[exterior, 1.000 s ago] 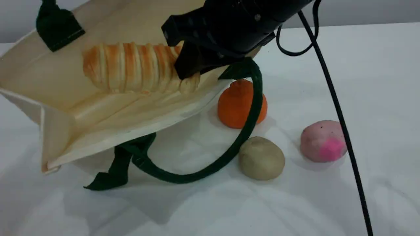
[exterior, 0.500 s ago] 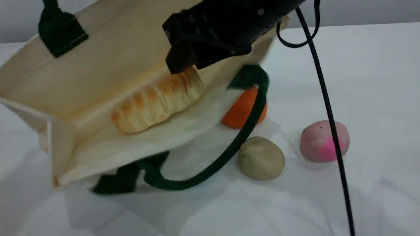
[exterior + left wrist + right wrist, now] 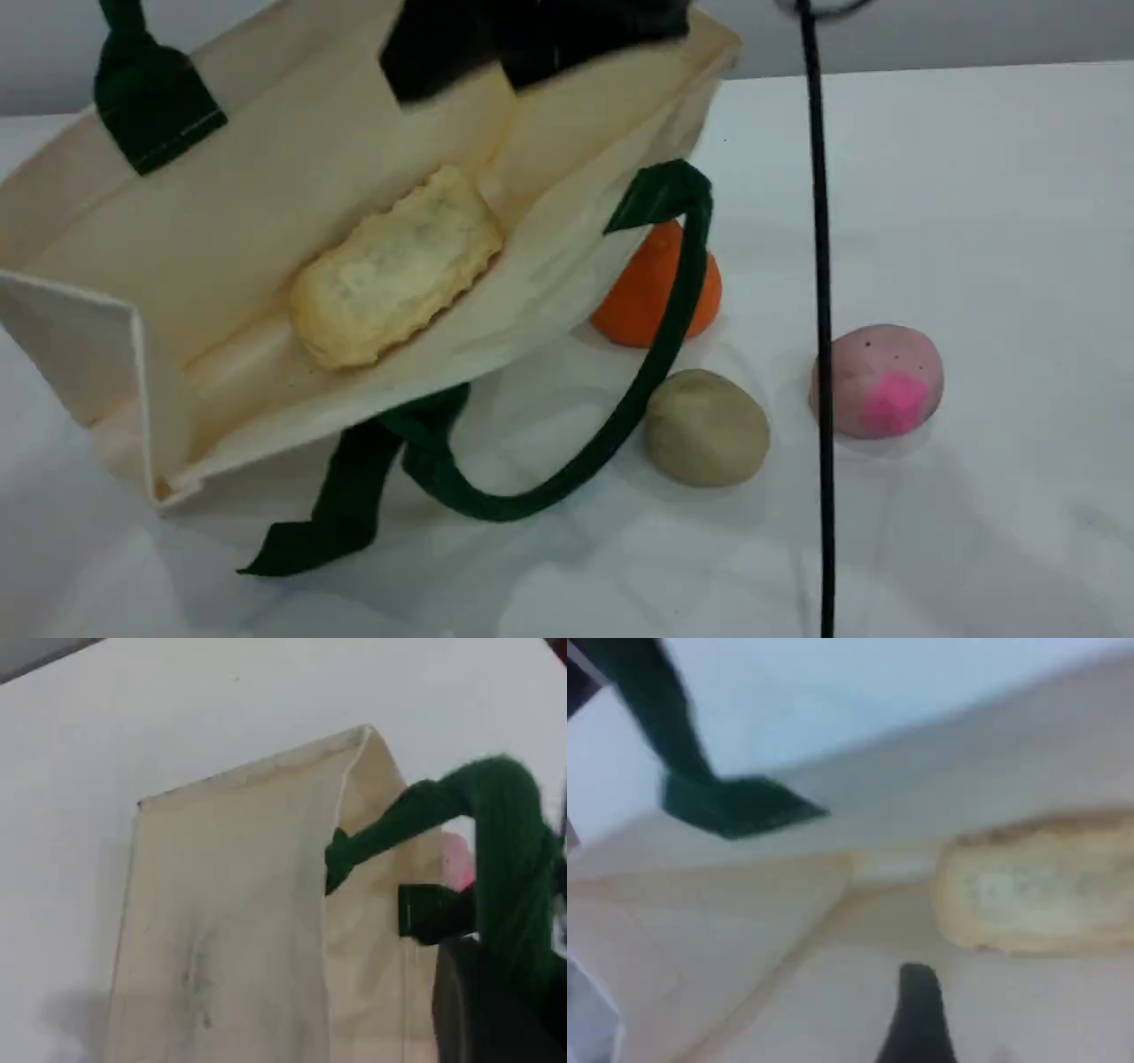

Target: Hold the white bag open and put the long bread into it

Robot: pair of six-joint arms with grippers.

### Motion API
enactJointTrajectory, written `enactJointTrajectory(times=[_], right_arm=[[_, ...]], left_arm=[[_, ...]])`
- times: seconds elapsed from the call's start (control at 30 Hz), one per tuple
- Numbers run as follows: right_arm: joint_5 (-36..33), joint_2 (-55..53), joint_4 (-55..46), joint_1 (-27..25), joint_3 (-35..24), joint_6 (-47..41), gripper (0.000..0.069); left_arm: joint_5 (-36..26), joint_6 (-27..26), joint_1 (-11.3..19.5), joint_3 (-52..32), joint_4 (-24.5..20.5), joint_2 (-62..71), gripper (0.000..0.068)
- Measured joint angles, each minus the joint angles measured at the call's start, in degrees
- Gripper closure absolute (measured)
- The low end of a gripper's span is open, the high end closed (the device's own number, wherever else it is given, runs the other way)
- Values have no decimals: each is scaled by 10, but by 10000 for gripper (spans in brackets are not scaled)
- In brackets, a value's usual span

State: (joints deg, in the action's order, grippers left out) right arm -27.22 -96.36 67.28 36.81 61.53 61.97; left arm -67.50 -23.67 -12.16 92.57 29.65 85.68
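Observation:
The white bag [image 3: 221, 204] lies on its side with its mouth held open toward the camera. Inside it lies the long bread [image 3: 394, 266], pale underside up, free of any grip. Blurred and black, my right gripper [image 3: 496, 62] hangs open over the bag's mouth, above the bread. In the right wrist view its fingertip [image 3: 917, 1019] stands just short of the bread [image 3: 1045, 895]. The left wrist view shows my left gripper [image 3: 487, 1010] shut on the bag's upper green handle [image 3: 496, 842], above the cream bag [image 3: 230, 930]. This gripper is outside the scene view.
The bag's lower green handle [image 3: 620, 416] loops over the table in front. Right of the bag sit an orange fruit [image 3: 651, 288], a beige lump [image 3: 706, 427] and a pink ball [image 3: 877, 381]. A black cable [image 3: 819, 310] hangs down beside the pink ball.
My right gripper opened and let go of the bread, which dropped into the bag and rolled pale side up. The gripper then rose toward the top edge. The bag's mouth shifted slightly.

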Motion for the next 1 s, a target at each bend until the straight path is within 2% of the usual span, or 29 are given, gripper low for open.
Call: enactJointTrajectory(times=[0.27, 0.43, 0.6, 0.8, 1.0], right_arm=[[-7, 94, -69, -59, 0, -62, 190], [-54, 95, -128, -95, 0, -104, 190], [-47, 109, -151, -97, 0, -109, 191], [-35, 113, -164, -97, 0, -107, 191], [-27, 113, -168, -97, 0, -107, 192]], left_arm=[[24, 15, 1, 1, -31, -15, 594], [25, 31, 26, 2, -62, -35, 594], [27, 33, 37, 2, -86, -33, 594], [37, 47, 52, 2, -90, -36, 594], [33, 45, 52, 0, -68, -14, 594]])
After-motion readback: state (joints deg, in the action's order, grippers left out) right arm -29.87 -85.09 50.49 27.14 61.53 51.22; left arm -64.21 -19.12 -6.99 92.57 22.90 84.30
